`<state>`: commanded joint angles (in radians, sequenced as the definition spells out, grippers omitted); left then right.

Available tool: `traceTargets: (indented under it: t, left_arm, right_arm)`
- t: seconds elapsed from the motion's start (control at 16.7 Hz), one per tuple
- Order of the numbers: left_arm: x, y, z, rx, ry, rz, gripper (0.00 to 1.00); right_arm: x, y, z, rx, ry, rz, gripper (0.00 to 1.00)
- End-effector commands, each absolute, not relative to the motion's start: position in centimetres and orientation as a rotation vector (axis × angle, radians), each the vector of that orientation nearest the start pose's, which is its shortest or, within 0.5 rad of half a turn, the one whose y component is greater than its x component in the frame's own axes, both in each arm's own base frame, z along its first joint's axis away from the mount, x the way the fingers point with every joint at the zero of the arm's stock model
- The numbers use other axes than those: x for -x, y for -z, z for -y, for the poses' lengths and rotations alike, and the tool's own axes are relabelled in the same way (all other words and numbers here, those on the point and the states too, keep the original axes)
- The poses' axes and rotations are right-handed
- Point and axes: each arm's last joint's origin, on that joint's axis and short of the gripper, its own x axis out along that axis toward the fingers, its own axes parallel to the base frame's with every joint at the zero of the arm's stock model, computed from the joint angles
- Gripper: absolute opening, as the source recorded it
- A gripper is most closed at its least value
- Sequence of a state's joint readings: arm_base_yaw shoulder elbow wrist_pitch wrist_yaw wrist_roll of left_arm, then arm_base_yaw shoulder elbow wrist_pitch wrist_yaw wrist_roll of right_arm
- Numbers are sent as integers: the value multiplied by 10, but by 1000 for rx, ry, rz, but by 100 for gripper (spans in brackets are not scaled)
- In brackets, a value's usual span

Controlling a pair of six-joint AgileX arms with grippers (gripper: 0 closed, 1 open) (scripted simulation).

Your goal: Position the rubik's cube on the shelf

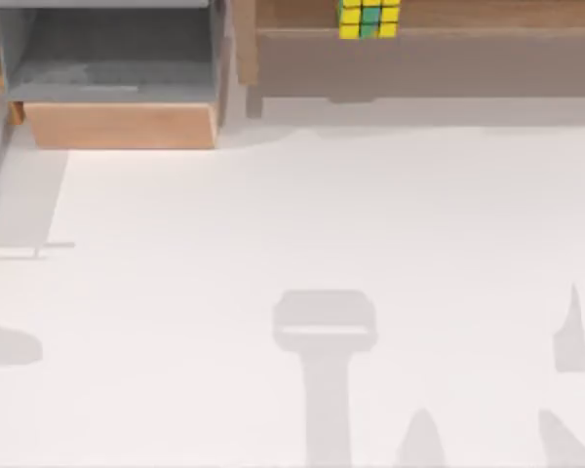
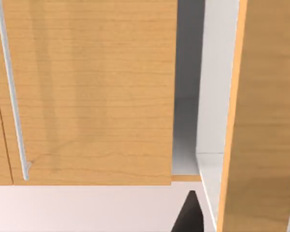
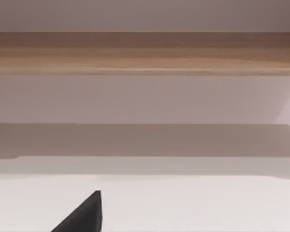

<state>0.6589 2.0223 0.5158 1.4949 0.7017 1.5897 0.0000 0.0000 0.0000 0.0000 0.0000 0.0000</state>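
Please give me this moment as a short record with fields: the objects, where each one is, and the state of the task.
cube: rubik's cube, yellow and green tiles, resting on the shelf's top board
shelf: shelf, long, brown, along the far edge, right part of the top view
box: grey-interior box with light wood front, far left
table: white table
task state: cube appears already placed on the shelf

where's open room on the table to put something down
The white tabletop in front of the shelf and the grey-interior box is bare. It is crowded along the far edge: the rubik's cube sits on the shelf's top board.
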Motion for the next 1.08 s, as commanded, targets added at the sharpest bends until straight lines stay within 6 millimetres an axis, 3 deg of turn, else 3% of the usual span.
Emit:
traceTargets:
  t: [0.18, 0.24, 0.78, 1.08]
  left_arm:
    - [-254, -95, -174, -1571, 16, 16, 2]
    - [-254, -95, -174, -1571, 16, 16, 0]
    - [-255, -91, -175, -1557, 25, 1, 0]
    - [-295, -91, -176, -1559, 24, 4, 0]
  right_arm:
    - [-106, -160, 1, 0, 0, 0, 100]
    - [-106, -160, 1, 0, 0, 0, 100]
    - [-106, -160, 1, 0, 0, 0, 100]
    - [-106, -160, 1, 0, 0, 0, 100]
